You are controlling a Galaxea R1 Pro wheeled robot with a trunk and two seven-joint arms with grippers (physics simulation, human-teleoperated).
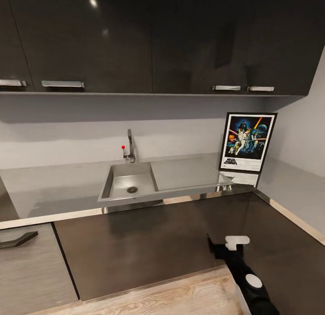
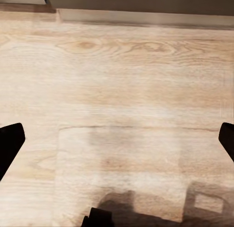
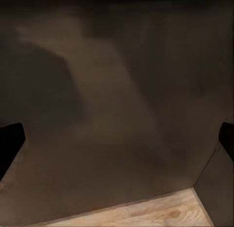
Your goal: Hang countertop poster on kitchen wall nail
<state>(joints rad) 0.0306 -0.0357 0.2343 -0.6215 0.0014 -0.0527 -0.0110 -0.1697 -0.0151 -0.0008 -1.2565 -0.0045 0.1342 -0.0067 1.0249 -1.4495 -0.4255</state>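
The poster (image 1: 247, 142) stands upright at the back right corner of the kitchen countertop (image 1: 58, 188), leaning on the wall; its black frame, white border and dark blue Star Wars art face me. My right gripper (image 1: 216, 251) hangs low in front of the dark base cabinets, well below and slightly left of the poster. In the right wrist view this gripper (image 3: 117, 139) is open, its fingertips (image 3: 9, 144) wide apart and facing the cabinet front. My left gripper (image 2: 117, 139) is open too and empty, pointing down at the wooden floor. The wall nails are out of view.
An inset steel sink (image 1: 131, 181) with a chrome tap (image 1: 131, 147) and a small red knob (image 1: 123, 147) sits mid-counter. Dark glossy wall cabinets (image 1: 135, 39) hang overhead. Dark base cabinet fronts (image 1: 149, 242) stand before me, with light wooden floor (image 2: 117, 80) below.
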